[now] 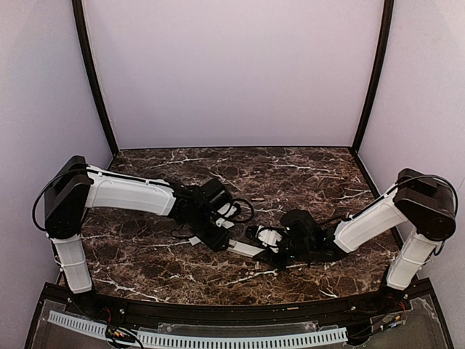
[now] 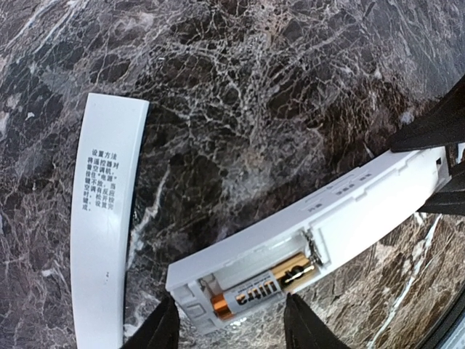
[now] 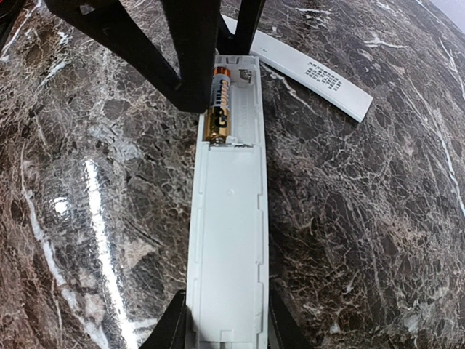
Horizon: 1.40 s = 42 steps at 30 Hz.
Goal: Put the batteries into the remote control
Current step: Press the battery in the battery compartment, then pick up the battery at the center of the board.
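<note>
Dark brown, white-veined marble tabletop (image 1: 305,167). Pale lilac walls (image 1: 232,73), black corner posts (image 1: 94,80). Remote control (image 1: 247,249) near front centre, between arms. Right gripper (image 3: 227,309) clamps its closed end. Left gripper (image 2: 231,299) half-open, straddling battery (image 2: 265,291) bay, contact unclear.

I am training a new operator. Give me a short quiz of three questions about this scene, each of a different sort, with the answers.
1. True or false: the right gripper is shut on the remote control.
2. How many batteries show in its open compartment?
3. The white cover strip lies: A) fitted on the remote control; B) on the table, off the remote control; C) inside the compartment.
Key: 1 true; 2 one; 3 B.
</note>
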{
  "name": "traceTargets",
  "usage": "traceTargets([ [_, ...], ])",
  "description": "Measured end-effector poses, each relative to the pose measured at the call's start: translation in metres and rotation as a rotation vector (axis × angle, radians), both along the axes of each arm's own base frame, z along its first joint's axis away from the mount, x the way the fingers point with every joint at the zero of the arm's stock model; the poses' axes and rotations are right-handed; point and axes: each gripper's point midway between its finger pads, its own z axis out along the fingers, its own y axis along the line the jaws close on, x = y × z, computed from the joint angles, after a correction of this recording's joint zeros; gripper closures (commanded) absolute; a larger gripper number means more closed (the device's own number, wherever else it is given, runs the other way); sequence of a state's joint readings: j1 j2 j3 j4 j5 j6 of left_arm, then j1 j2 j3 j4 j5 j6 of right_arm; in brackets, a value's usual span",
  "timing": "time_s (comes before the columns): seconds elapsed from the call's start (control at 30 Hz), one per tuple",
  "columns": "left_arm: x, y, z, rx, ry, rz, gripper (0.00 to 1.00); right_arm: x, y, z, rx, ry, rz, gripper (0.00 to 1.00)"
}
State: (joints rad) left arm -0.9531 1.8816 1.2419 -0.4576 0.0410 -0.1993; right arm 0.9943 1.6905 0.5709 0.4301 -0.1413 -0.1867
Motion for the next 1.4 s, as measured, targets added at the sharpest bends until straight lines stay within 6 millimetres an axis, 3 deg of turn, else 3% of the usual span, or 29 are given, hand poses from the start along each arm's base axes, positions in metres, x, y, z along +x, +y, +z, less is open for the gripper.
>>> traceTargets([
  [0.07,-0.001,0.002,0.0,0.01,0.003,-0.004,0.46,0.0,0.0,0.0,0.0,0.0,0.0,0.68],
  [0.17,0.002,0.001,0.005,0.008,0.0,-0.008,0.33,0.0,-0.001,-0.001,-0.001,0.0,-0.002,0.52],
  [0.3,0.018,-0.004,0.023,-0.033,-0.031,-0.002,0.22,-0.001,-0.005,0.001,0.0,-0.002,-0.013,0.42],
  [0.33,0.024,-0.005,0.03,-0.052,-0.042,0.004,0.19,-0.001,-0.005,0.003,0.0,-0.005,-0.016,0.3],
  [0.37,0.031,-0.006,0.037,-0.071,-0.054,0.013,0.17,-0.001,-0.006,0.004,0.003,-0.005,-0.019,0.25],
  [0.4,0.038,-0.007,0.045,-0.092,-0.067,0.021,0.07,0.0,-0.006,0.006,0.007,-0.005,-0.026,0.1],
  [0.47,0.057,-0.007,0.06,-0.135,-0.1,0.041,0.02,0.001,-0.007,0.012,0.02,-0.018,-0.033,0.02],
  [0.63,0.097,-0.01,0.094,-0.204,-0.195,0.082,0.01,0.009,-0.01,0.04,0.079,-0.06,-0.079,0.01],
  [0.73,0.11,-0.018,0.108,-0.234,-0.241,0.083,0.01,0.023,-0.017,0.067,0.14,-0.089,-0.141,0.01],
  [0.97,0.125,-0.009,0.111,-0.219,-0.278,0.125,0.01,0.094,-0.053,0.123,0.219,-0.107,-0.371,0.04],
  [1.1,0.136,0.003,0.111,-0.21,-0.287,0.163,0.02,0.13,-0.062,0.144,0.22,-0.123,-0.397,0.06],
  [1.2,0.139,0.01,0.111,-0.227,-0.283,0.173,0.01,0.149,-0.061,0.141,0.186,-0.137,-0.37,0.08],
  [1.4,0.129,0.023,0.118,-0.266,-0.263,0.171,0.01,0.171,-0.054,0.095,0.071,-0.08,-0.29,0.11],
])
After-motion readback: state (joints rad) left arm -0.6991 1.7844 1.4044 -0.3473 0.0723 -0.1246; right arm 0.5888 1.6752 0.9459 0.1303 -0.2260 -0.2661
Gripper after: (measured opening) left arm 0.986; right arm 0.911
